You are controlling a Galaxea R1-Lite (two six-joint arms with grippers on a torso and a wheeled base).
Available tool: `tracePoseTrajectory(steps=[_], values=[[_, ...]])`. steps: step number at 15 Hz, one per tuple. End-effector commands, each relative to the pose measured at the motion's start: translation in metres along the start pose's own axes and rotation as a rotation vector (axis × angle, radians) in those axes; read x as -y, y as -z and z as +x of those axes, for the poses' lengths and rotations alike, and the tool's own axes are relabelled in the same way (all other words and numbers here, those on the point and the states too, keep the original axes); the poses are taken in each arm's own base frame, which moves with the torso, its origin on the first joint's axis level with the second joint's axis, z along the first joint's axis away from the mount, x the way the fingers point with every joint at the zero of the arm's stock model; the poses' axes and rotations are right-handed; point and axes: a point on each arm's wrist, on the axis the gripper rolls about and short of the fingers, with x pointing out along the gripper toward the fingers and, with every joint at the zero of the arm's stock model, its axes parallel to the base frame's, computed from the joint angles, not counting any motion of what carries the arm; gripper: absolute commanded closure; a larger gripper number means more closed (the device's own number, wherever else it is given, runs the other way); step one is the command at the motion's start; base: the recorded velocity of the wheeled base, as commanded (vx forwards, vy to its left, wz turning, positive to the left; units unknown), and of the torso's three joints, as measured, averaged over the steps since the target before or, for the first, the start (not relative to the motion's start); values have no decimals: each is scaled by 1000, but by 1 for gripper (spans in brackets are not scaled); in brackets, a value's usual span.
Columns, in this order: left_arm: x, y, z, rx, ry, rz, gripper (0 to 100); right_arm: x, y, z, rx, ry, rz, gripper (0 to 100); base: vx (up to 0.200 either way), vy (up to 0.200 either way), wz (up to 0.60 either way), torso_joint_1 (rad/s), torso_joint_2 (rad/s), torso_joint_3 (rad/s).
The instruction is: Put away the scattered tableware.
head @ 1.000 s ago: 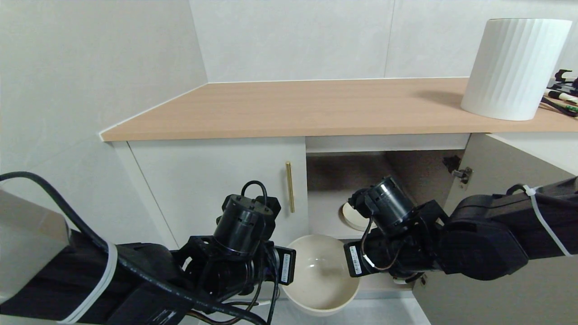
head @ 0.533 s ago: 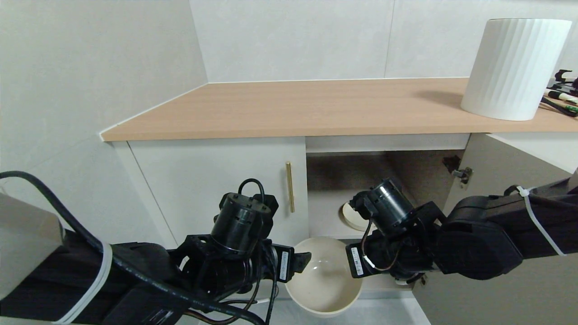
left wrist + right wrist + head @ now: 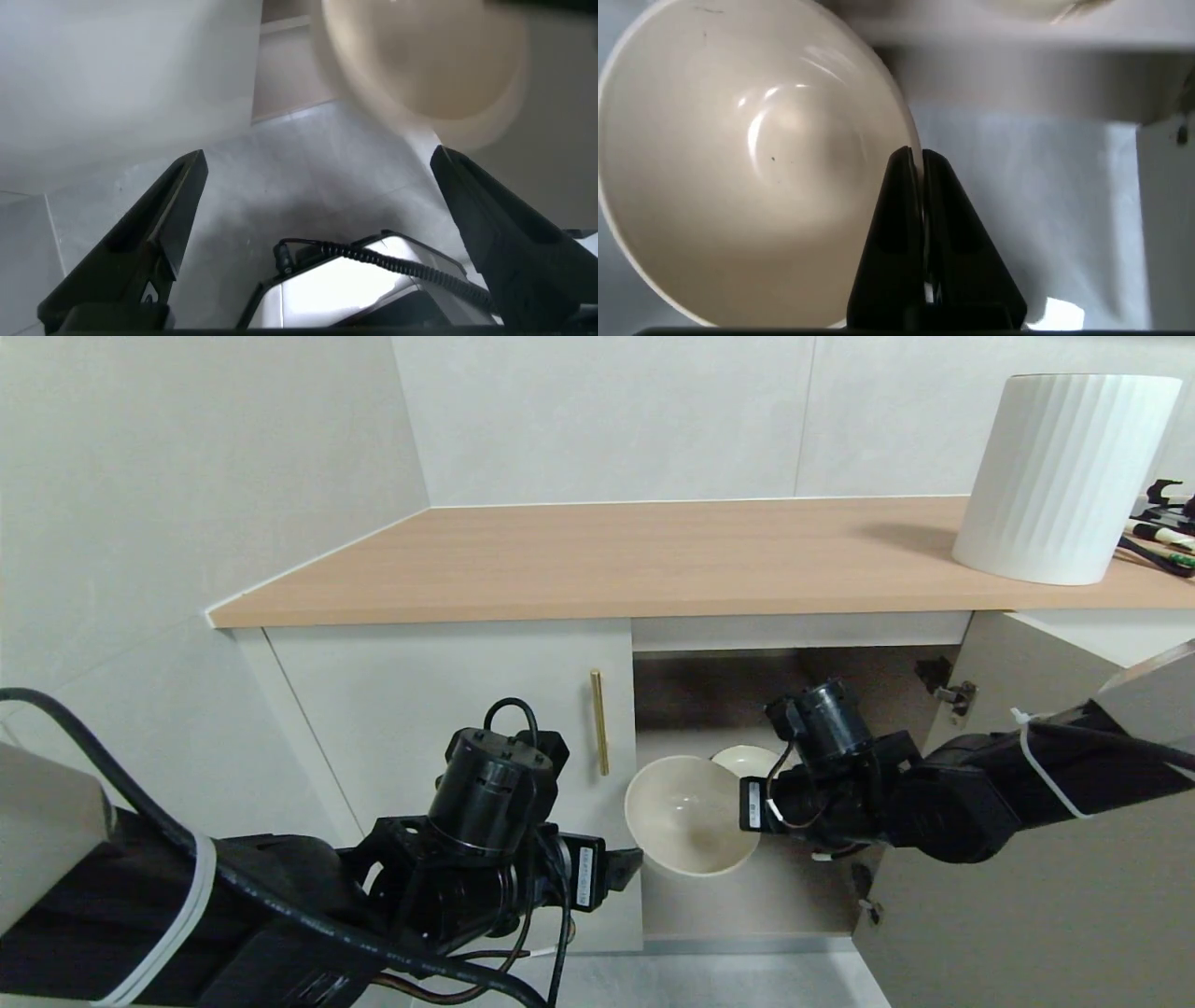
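Right end effector (image 3: 920, 182) clamped on bowl (image 3: 689, 815) rim. Bowl tilted at front edge of open cabinet (image 3: 709, 695), likely for shelving beside dish (image 3: 747, 759). Left end effector (image 3: 318, 163) spread wide, empty.

**A:** Where do we have the bowl (image 3: 689, 814)?
**B:** We see it tilted, its rim pinched in the right gripper (image 3: 749, 807), before the open cabinet (image 3: 775, 896).
**A:** And inside?
**B:** We see a second dish (image 3: 747, 761) just behind it. Our left gripper (image 3: 611, 875) hangs lower, near the bowl.
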Motion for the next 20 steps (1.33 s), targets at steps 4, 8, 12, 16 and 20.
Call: tracePoseTrajectory(steps=[4,8,12,16,20], values=[[0,-1,-2,7,3,-1,0,67,-17,62,159,116,167,100,0,0,0,0,0,0],[0,-1,-2,5,2,-3,0,86,-27,86,234,189,206,100,0,0,0,0,0,0],[0,-1,-2,7,3,-3,0,96,-35,92,267,215,251,100,0,0,0,0,0,0],[0,-1,-2,7,3,-3,0,98,-35,105,274,236,251,100,0,0,0,0,0,0],[0,-1,-2,7,1,-3,0,103,-36,116,276,246,252,100,0,0,0,0,0,0]])
